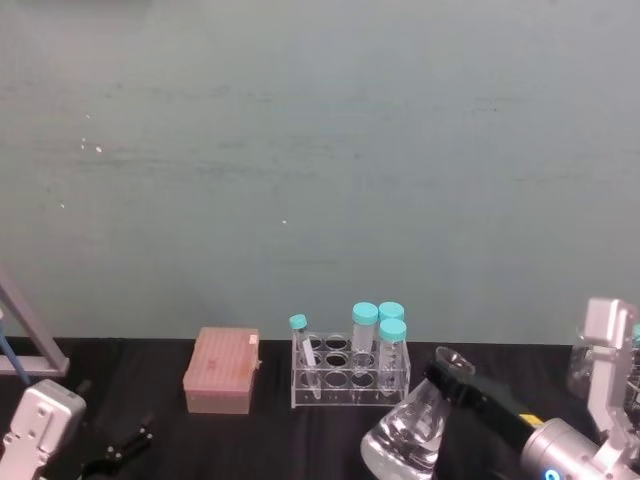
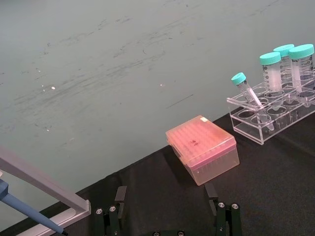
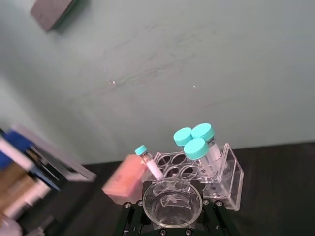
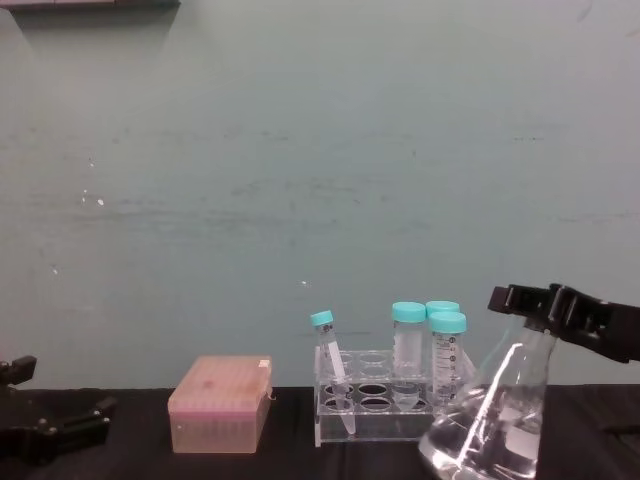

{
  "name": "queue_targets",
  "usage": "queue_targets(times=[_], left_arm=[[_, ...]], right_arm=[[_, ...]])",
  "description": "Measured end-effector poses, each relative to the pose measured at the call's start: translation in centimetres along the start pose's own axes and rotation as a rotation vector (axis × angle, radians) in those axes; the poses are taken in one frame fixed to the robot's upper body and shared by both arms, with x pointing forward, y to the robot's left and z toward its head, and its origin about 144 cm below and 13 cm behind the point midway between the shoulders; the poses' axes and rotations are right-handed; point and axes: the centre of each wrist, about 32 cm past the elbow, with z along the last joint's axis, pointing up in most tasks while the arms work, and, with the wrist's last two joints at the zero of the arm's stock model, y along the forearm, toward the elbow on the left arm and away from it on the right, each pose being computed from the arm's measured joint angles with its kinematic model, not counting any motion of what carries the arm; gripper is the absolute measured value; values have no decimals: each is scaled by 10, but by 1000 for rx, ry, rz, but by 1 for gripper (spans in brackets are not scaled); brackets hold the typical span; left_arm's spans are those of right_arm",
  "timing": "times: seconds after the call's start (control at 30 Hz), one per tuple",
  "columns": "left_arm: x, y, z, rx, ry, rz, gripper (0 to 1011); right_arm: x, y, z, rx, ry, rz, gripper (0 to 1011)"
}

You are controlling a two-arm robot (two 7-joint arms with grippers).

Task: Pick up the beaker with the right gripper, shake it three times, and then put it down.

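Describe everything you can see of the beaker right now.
The beaker is a clear glass conical flask with a wide base, a narrow neck and a flared rim. A shallow pool of clear liquid lies in it. It is tilted, its neck leaning to the robot's right. The right gripper has its jaws shut on the neck under the rim. It is nearer than the tube rack and to its right. Table contact cannot be told.
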Motion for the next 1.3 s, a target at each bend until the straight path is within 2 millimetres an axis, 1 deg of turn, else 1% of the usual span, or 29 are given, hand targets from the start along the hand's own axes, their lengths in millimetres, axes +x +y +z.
queue_targets(times=[0.23, 0.37, 0.6, 0.67, 0.73, 0.77, 0.9, 0.93, 1.0, 1.03, 1.1, 1.13, 1.2, 1.23, 1.3], left_arm=[[0, 0, 0, 0, 0, 0, 1000], [0, 0, 0, 0, 0, 0, 1000], [0, 0, 0, 0, 0, 0, 1000], [0, 0, 0, 0, 0, 0, 1000], [0, 0, 0, 0, 0, 0, 1000], [0, 0, 0, 0, 0, 0, 1000], [0, 0, 0, 0, 0, 0, 1000], [0, 0, 0, 0, 0, 0, 1000], [0, 0, 0, 0, 0, 0, 1000], [0, 0, 0, 0, 0, 0, 1000], [0, 0, 0, 0, 0, 0, 1000], [0, 0, 0, 0, 0, 0, 1000], [0, 0, 0, 0, 0, 0, 1000], [0, 0, 0, 0, 0, 0, 1000], [0, 0, 0, 0, 0, 0, 1000]], right_arm=[[7, 0, 2, -1, 251, 6, 478], [9, 0, 2, 2, 339, 15, 478], [10, 1, 3, 9, 400, 18, 478], [10, 1, 3, 9, 400, 19, 478], [10, 2, 3, 8, 361, 15, 478], [9, 3, 4, 3, 290, 14, 478], [9, 3, 5, 8, 95, 13, 478], [9, 4, 6, 18, -37, 20, 478], [9, 4, 8, 36, -181, 24, 478], [11, 3, 10, 54, -314, 27, 478], [13, 3, 11, 66, -434, 31, 478], [16, 2, 12, 84, -564, 36, 478], [19, 2, 13, 102, -679, 38, 478], [22, 1, 15, 116, -782, 36, 478], [25, 0, 17, 128, -874, 36, 478]])
